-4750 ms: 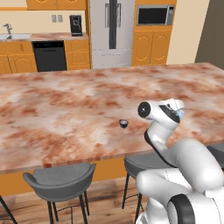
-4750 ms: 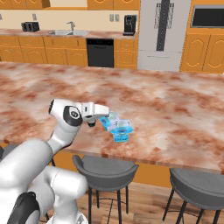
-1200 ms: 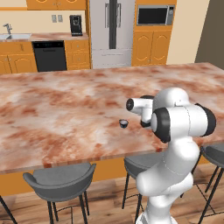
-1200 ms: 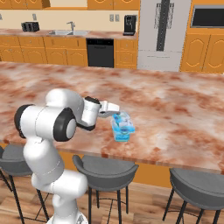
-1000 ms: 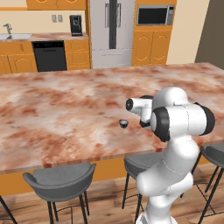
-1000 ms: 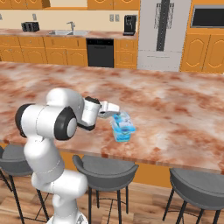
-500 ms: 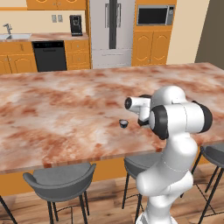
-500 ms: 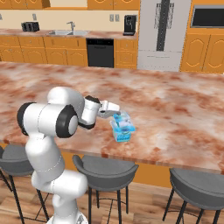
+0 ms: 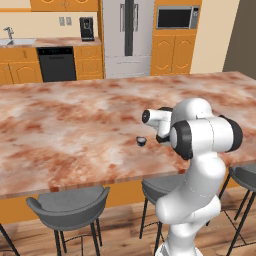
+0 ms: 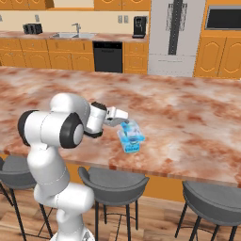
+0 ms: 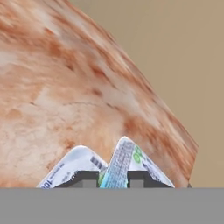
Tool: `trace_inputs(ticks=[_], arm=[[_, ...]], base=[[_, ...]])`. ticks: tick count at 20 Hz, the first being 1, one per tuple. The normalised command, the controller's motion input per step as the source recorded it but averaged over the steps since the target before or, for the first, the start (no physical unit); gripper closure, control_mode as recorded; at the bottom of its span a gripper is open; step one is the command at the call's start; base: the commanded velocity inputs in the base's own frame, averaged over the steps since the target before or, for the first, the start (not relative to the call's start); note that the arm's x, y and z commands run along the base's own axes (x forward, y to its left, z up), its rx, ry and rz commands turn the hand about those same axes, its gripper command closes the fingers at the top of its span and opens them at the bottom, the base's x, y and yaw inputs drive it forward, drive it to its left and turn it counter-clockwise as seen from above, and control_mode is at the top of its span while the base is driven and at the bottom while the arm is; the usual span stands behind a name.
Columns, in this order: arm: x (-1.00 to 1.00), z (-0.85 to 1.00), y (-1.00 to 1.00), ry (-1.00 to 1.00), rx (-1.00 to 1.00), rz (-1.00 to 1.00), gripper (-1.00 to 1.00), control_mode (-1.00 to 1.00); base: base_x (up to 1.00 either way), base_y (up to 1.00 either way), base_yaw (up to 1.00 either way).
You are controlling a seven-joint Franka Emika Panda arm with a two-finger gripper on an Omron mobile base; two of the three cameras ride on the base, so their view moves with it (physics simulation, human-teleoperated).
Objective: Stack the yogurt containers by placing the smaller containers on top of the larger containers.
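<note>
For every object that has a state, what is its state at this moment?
Two-finger claw: fingers apart, a light-blue pack between them.
Light-blue boxy yogurt packs: on the marble counter, close together.
Tiny dark round cup: upright on counter, apart, unstacked.
Grey stools: under counter edge.

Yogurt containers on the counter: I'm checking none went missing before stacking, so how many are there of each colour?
Light-blue boxy packs: 2
Dark round cup: 1
Total: 3
</note>
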Motion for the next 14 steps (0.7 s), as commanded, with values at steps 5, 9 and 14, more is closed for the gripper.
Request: trace_inputs(ticks=[5,9,14], arm=[[-0.09,0.00,0.00,0.00,0.00,0.00,-1.00,-1.00],[-0.12,-0.02,0.00,0.00,0.00,0.00,-1.00,-1.00],[-0.14,-0.01,0.03,0.00,0.00,0.00,-1.00,-1.00]], base=[[0.00,0.00,0.00],[0.00,0.00,0.00],[0.00,0.00,0.00]])
